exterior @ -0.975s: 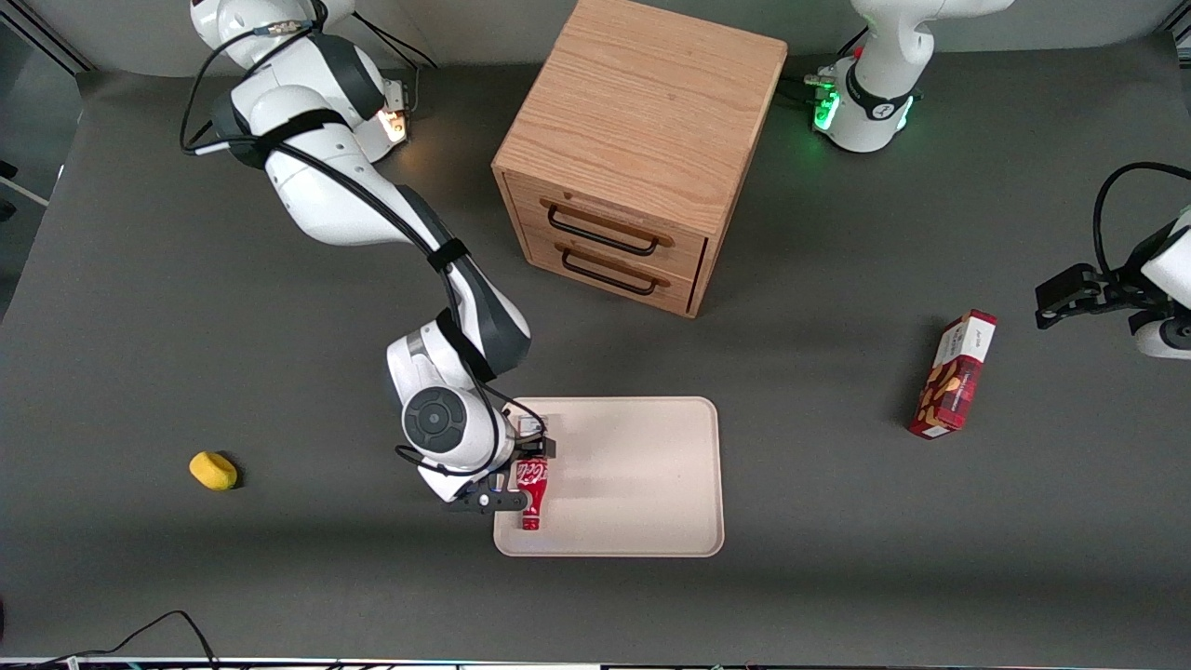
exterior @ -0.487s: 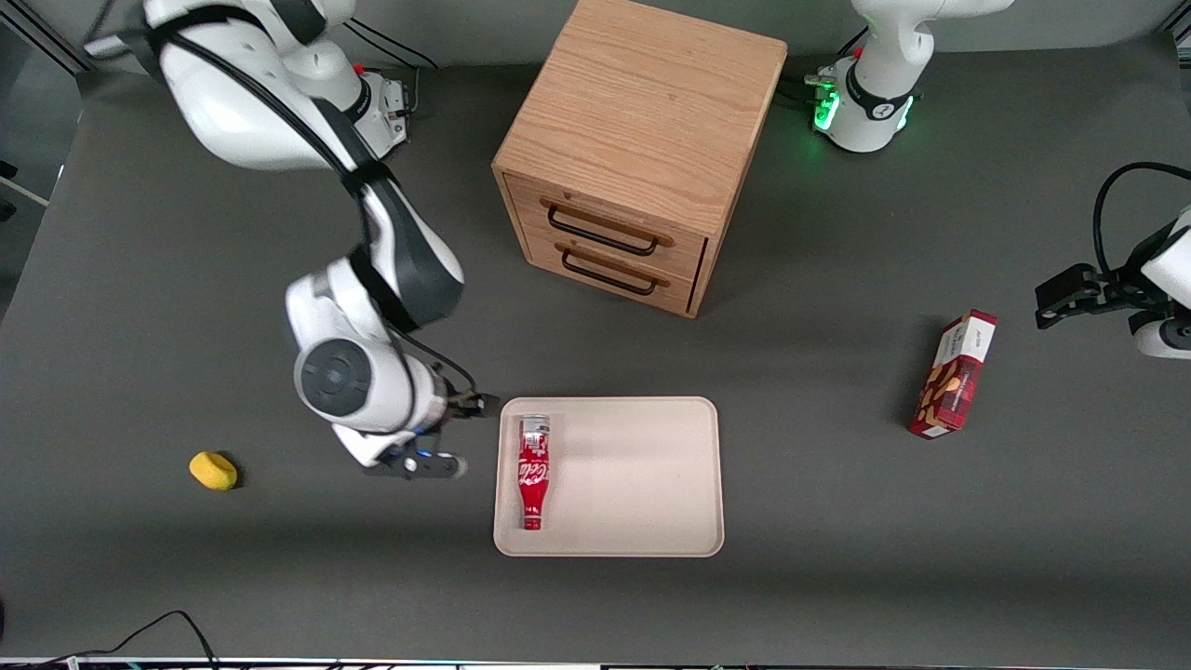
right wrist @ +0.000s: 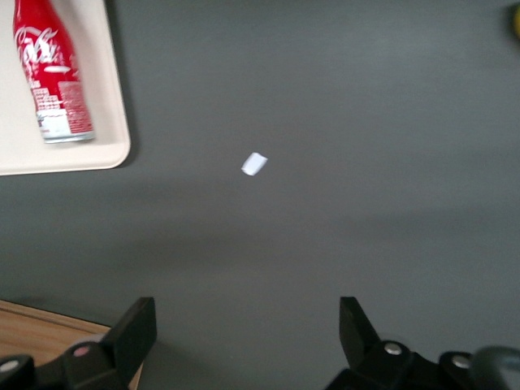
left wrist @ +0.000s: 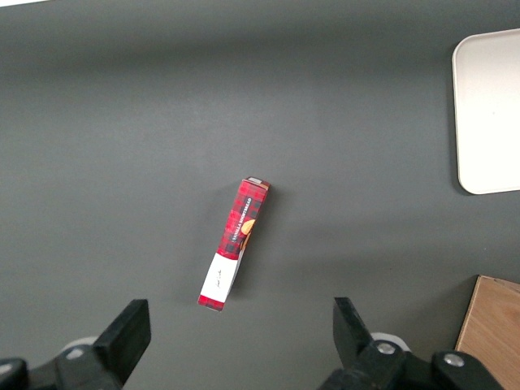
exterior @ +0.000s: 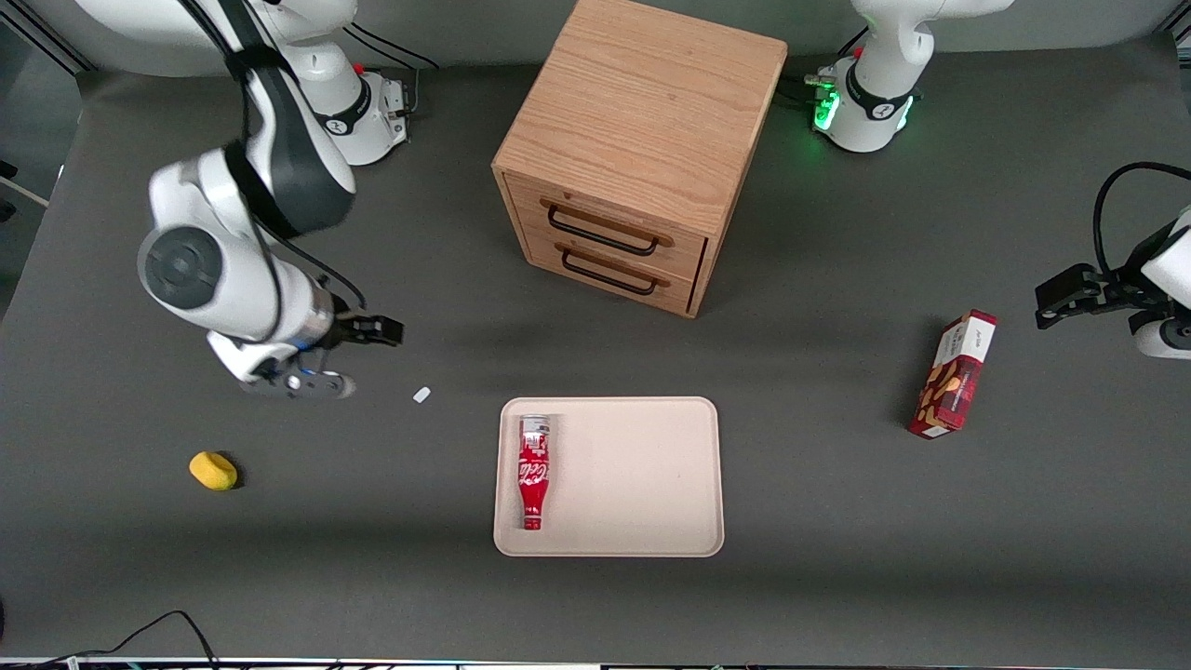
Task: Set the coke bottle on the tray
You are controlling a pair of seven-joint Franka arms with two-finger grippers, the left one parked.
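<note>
small slim red coke bottle with white script [exterior: 532, 474] | lying flat in tray, neck nearer camera || large flat cream-beige rectangular tray [exterior: 642, 484] | on table

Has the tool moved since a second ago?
Yes. The open tool left the coke bottle lying on the tray, retreating toward the working arm's end, farther from the camera.

Front cam high, looking down on table, both wrist cams face downward, sharing tray [exterior: 651, 465].

Coke bottle [right wrist: 50, 69] lying on tray [right wrist: 110, 89]; gripper [right wrist: 248, 337] fingers [right wrist: 134, 329] apart above table [right wrist: 341, 122].
</note>
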